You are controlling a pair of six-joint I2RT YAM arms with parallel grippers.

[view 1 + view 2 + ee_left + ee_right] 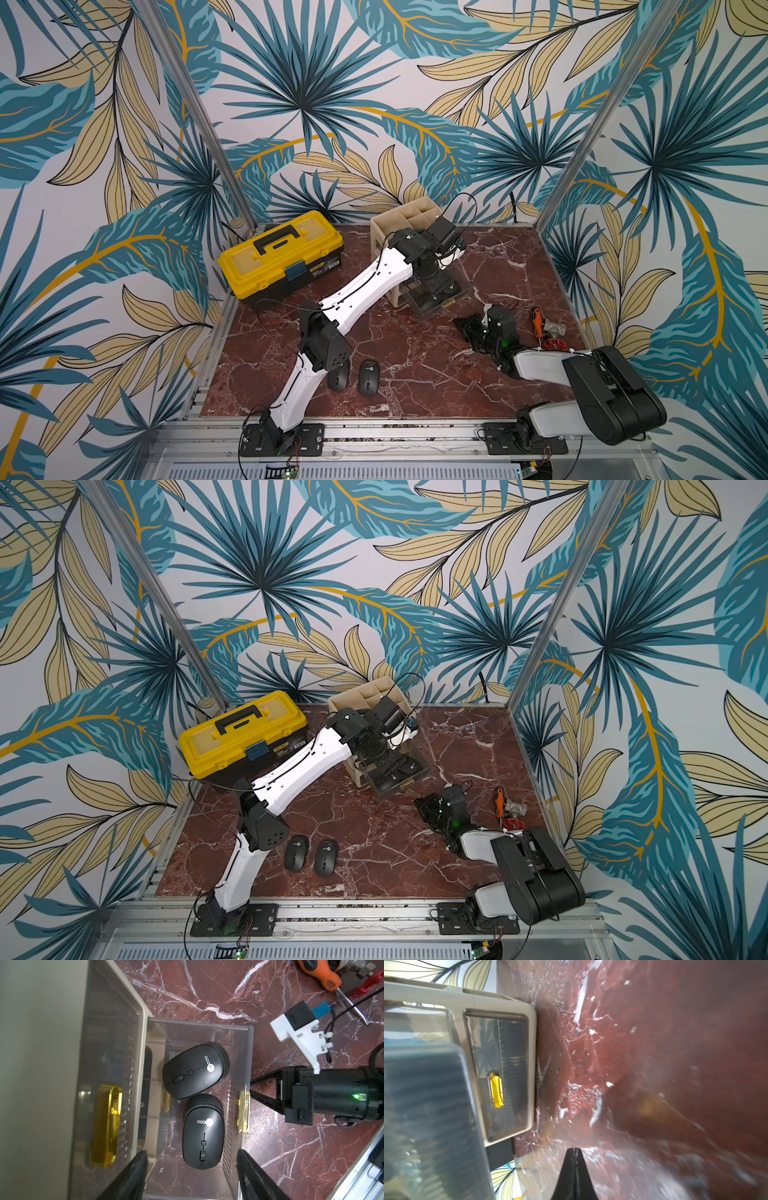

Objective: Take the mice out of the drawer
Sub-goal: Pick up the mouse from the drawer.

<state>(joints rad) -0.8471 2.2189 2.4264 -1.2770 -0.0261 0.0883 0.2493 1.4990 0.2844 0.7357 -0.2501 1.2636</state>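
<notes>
Two mice (196,1070) are seen lying in the clear drawer (199,1022), pulled out of the beige cabinet (382,232) at mid-frame in both top views; two more mice (326,857) are laid on the table (415,374), lower middle. The left gripper (191,1152) is held spread above the drawer, its fingers (133,1172) either side of one mouse (203,1136), not touching it. The right gripper (573,1150) is pressed shut on nothing, beside the drawer front

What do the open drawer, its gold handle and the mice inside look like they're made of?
Drawer: seemingly clear, smoky plastic; the marbled tabletop shows through its walls. Handle: glossy translucent gold, probably tinted plastic. Mice: matte black plastic, judging by their dull sheen.
</notes>
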